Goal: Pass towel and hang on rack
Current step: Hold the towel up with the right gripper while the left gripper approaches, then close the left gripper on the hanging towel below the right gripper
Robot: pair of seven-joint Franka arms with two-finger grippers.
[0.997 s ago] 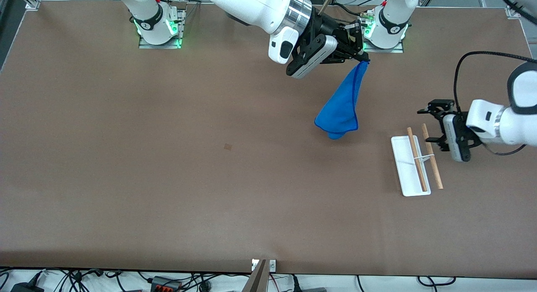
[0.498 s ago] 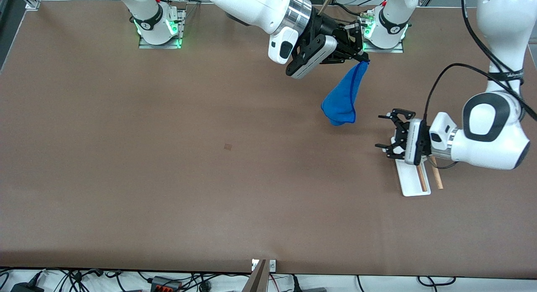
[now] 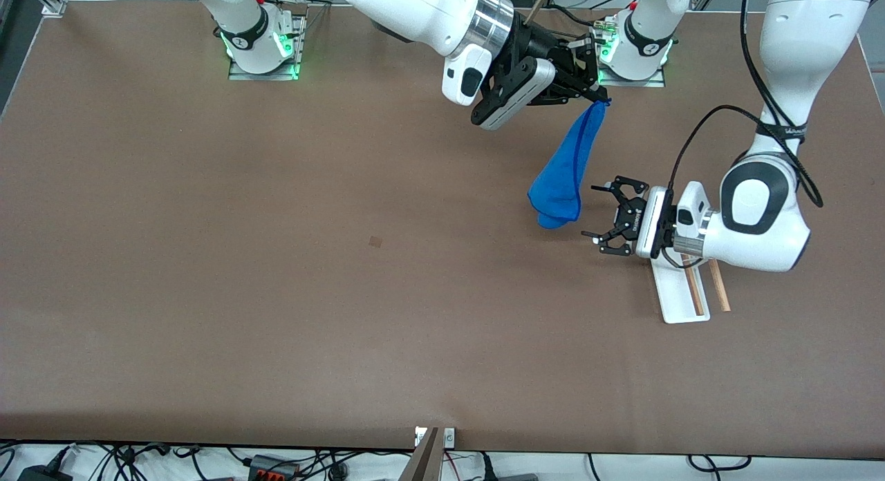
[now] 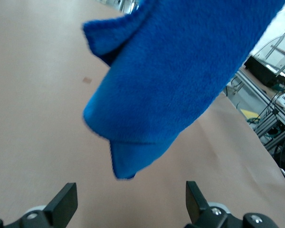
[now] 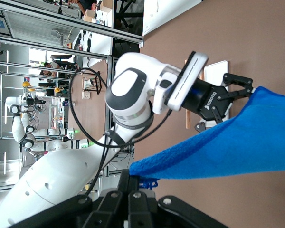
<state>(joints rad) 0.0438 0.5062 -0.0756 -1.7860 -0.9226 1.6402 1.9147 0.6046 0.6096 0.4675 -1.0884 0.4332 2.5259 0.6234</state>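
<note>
**Towel hanging from right gripper, left gripper spread beside it**

Brown table (image 3: 276, 294) fills the front view, both arm bases along its edge farthest from the front camera. Right arm reaches across toward the left arm's end of the table. Right gripper (image 3: 600, 97) is up in the air near the left arm's base, fingers pressed together, pinching one corner of the towel (image 3: 563, 170). The right wrist view shows the same pinch, blue cloth coming out from between the closed fingertips (image 5: 135, 183).

Towel is bright blue, hangs down as a long folded drape, off the table, lowest fold bunched and rounded. It is toward the left arm's end of the table.

Left gripper (image 3: 600, 213) is turned sideways, pointing at the towel's lower end, fingers spread wide, just beside the cloth, not touching it. In the left wrist view the towel fills the space ahead of the two fingertips (image 4: 64, 202), still apart from them.

Rack (image 3: 674, 298) sits on the table under the left wrist, partly hidden by it: white tray base, two light wooden rods, nearer to the front camera than the towel.
</note>
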